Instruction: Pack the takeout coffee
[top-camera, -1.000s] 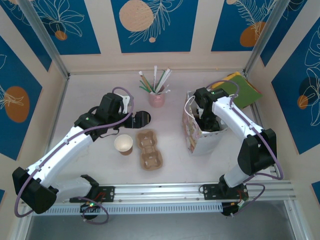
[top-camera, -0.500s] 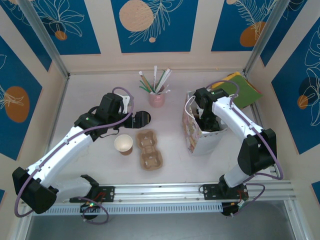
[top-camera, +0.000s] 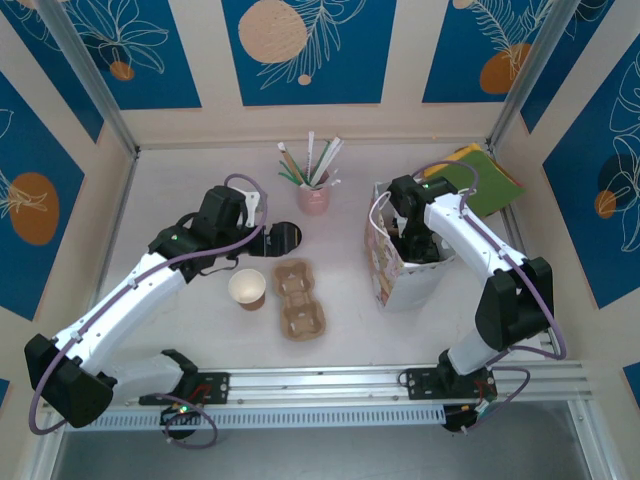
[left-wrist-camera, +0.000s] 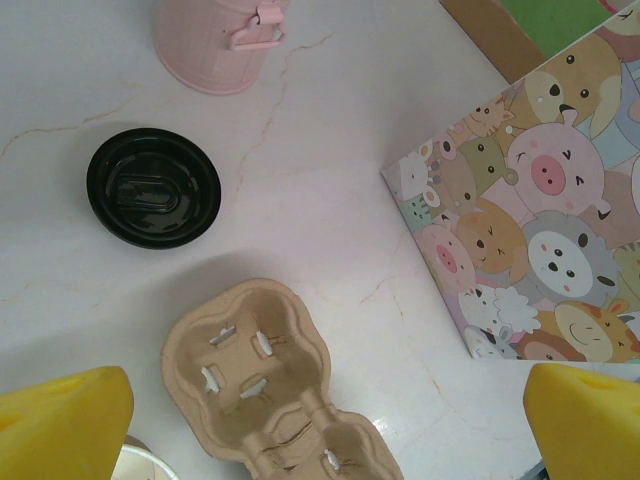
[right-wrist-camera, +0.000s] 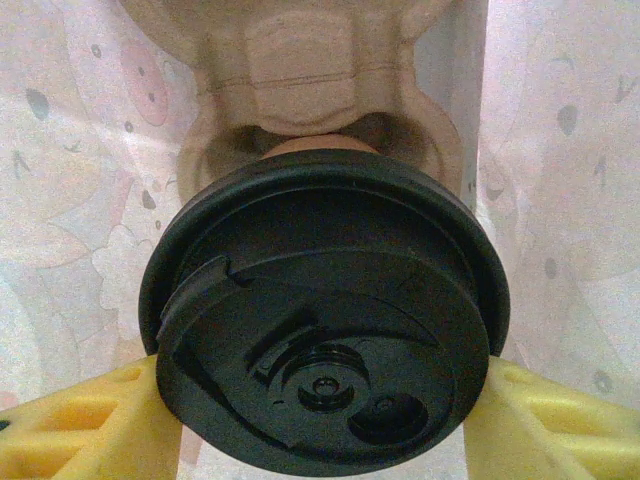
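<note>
Nothing is shifting from the earlier top views: both arms and every item on the table (top-camera: 180, 180) are keeping their places.

The right arm is reaching down into the standing cartoon-animal paper bag (top-camera: 385, 268), which is presumably sitting upright with its mouth open so a drink can go in from above. Inside it, the right gripper (right-wrist-camera: 322, 420) is pinching the takeout coffee (right-wrist-camera: 325, 330), its yellow fingers (right-wrist-camera: 80, 425) pressing on either side just under the black lid, a hold that is probably keeping the cup level. Past the lid, a pulp carrier (right-wrist-camera: 300, 70) is waiting inside the bag, and the cup looks to be going into or already sitting in one of its slots; I cannot tell which.

The left arm is idling over the middle of the table, the left gripper (left-wrist-camera: 320, 420) spreading its fingers wide and carrying nothing. Below it, a second pulp tray (left-wrist-camera: 265, 385) is lying empty beside the bag. The lidless cup (top-camera: 247, 288) is standing just left of that tray. A pink holder (top-camera: 313, 198) of straws is standing farther back, and the loose black lid (left-wrist-camera: 153, 187) is lying near it, upside down.
</note>
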